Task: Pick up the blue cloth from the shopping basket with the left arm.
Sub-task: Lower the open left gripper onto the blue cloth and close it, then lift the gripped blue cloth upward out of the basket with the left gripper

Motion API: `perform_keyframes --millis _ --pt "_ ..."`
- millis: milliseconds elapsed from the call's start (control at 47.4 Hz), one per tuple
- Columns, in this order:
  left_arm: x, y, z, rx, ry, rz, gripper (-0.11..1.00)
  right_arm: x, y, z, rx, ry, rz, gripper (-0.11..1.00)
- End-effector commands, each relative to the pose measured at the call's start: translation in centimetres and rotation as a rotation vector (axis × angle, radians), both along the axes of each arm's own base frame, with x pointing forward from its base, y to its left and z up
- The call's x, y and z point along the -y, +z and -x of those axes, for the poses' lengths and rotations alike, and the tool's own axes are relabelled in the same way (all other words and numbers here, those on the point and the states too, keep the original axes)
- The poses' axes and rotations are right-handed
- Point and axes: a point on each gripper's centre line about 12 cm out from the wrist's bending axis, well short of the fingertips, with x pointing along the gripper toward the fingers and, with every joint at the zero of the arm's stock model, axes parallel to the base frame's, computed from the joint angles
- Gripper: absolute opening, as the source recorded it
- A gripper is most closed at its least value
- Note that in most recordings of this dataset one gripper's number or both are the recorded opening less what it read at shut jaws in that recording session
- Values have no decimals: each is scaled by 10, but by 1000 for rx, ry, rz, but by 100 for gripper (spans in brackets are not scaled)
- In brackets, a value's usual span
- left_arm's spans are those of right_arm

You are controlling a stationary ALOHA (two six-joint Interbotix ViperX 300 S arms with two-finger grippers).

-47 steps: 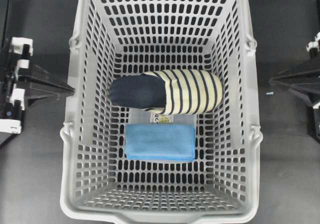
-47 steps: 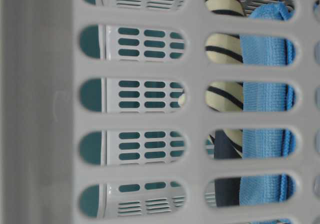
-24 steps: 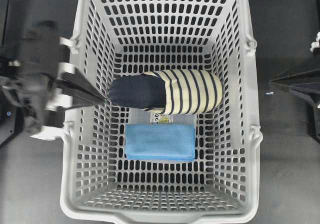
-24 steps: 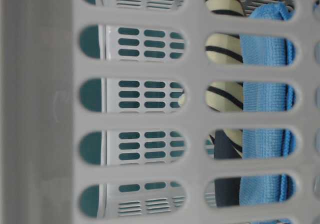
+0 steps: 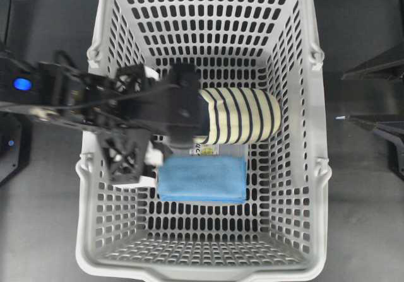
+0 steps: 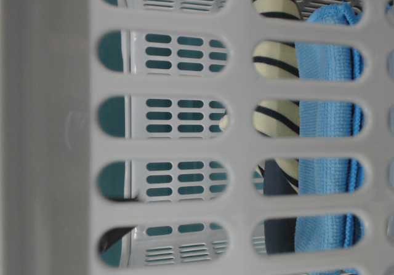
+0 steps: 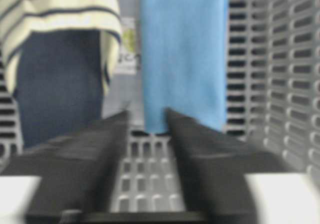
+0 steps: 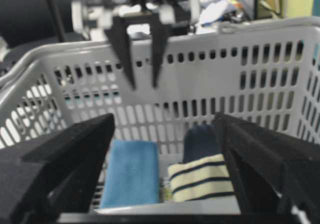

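Hanging parted and empty, left pincer (image 7: 146, 121) just short of the blue cloth (image 7: 182, 53) lying flat ahead on the shopping basket (image 5: 303, 137) floor (soft, light, limp; best pinched at its near edge).

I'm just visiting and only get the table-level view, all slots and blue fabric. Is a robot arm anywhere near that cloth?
Observer: Yes. From overhead, the left arm reaches over the basket rim and covers the heel of the slipper.
Operator: Has it grabbed the cloth?
Observer: No. In the left wrist view the left gripper is open, and the cloth lies free just beyond its tips.
Operator: And the other arm?
Observer: The right gripper is open too, outside the basket and facing in.
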Motion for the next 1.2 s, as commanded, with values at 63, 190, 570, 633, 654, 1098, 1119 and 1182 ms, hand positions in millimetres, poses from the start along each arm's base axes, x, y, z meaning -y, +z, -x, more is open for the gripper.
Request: perform_keyframes --millis 63,190,570,633,654,1098,1119,1182 --pt "11 2 -24 -3 -25 -5 71 0 11 -2 34 0 2 75" --pt "18 -19 -44 -56 -25 -6 90 0 12 -2 43 1 2 75" --pt "32 -65 -71 -154 -44 -17 86 0 6 -2 34 1 2 75" --pt "34 -73 -72 -170 -47 -20 86 0 7 -2 40 1 2 75" --pt "34 -76 -72 -176 -47 -20 86 0 7 -3 38 1 2 75" --pt "32 -133 -65 -300 -38 -32 85 0 3 -2 31 1 2 75" --pt "32 -134 -65 -302 -37 -30 85 0 2 -2 28 1 2 75" --pt "32 -134 -65 -295 -35 -29 84 0 2 -2 28 1 2 75"
